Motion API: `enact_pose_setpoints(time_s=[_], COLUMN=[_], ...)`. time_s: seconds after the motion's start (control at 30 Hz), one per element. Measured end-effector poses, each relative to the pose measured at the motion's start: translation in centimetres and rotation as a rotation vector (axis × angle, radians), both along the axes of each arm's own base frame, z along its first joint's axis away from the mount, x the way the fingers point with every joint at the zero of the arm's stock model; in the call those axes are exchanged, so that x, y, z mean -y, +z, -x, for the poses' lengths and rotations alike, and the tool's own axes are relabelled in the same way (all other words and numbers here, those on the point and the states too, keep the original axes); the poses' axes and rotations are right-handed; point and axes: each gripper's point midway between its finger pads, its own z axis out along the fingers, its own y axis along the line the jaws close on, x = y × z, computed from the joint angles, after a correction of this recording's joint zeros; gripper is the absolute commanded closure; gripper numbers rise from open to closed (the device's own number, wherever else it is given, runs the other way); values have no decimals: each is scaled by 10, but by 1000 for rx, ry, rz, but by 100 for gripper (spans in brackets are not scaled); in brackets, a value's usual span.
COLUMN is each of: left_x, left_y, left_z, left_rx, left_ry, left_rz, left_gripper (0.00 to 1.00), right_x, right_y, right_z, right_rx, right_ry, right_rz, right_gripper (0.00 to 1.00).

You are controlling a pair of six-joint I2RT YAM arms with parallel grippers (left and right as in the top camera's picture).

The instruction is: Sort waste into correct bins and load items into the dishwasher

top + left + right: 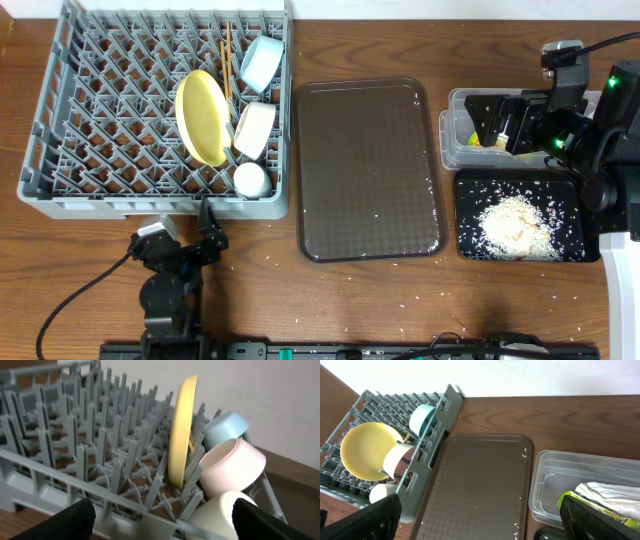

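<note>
Left of the brown serving tray (368, 170), the dish rack (100, 120) is holding yellow plate (202, 117), blue bowl (261, 62), white bowl (254, 130), cup (250, 179) and chopsticks (227, 60). Right of it, wrapper (615, 492) and packet (592, 506) are lying in the clear tub (455, 100), rice (515, 225) in the black tray (470, 190). Left claw (161, 520) and right claw (480, 520) are gaping wide, empty.

The left arm (163, 285) sits folded low with its left gripper (209, 230) pointing forward, black fingers (72, 520) spread wide and holding nothing, while the right arm (585, 140) reaches in from the side, the right gripper (488, 122) angled downward, its jaws likewise wide apart and empty.
</note>
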Motion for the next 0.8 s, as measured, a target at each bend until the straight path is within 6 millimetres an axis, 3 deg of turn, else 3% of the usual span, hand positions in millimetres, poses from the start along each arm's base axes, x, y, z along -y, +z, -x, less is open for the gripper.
enact_pose_setpoints(time_s=[0.37, 0.8], left_x=[-5, -4], left_y=[7, 7], left_z=[0, 0], left_rx=[36, 36], left_ry=[-1, -12], left_rz=[-130, -154], left_gripper=[12, 12], right_x=[0, 0], right_y=[0, 0], right_z=[0, 0], right_rx=[0, 0], right_ry=[0, 0], right_rz=[0, 0], right_gripper=[1, 1])
